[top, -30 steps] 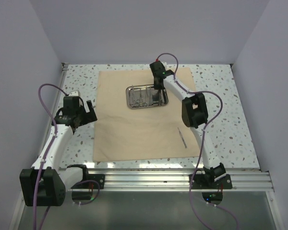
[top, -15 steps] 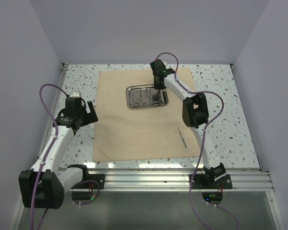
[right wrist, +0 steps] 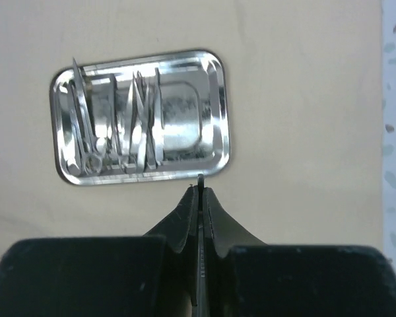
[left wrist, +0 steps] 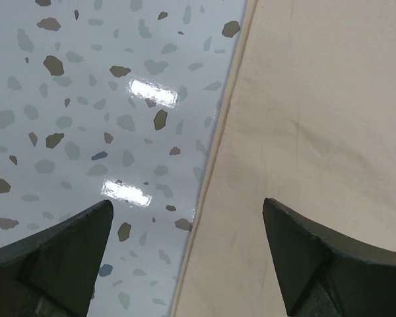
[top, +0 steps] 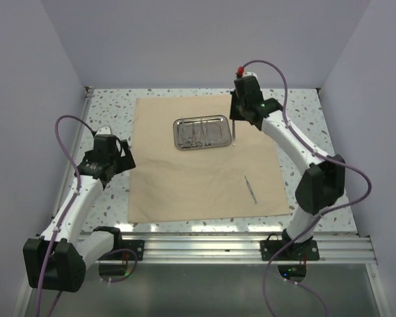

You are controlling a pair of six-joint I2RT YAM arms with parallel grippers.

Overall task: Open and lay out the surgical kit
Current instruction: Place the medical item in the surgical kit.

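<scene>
One instrument (top: 233,133) clamped in right claw (right wrist: 200,193) beside tray (right wrist: 222,99); left claw (left wrist: 188,208) apart over cloth (left wrist: 317,119).

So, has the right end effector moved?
Yes: the right end effector, shut on a thin instrument, shifted right, from over the tray to past its right rim.

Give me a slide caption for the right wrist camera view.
Right gripper shut on a thin steel tool above the tan cloth, beside the tray holding more instruments.

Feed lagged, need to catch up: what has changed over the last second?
The right gripper, shut on a thin instrument, swung right from over the steel tray to just past its edge. Left gripper, cloth and the loose instrument on it stayed put.
</scene>
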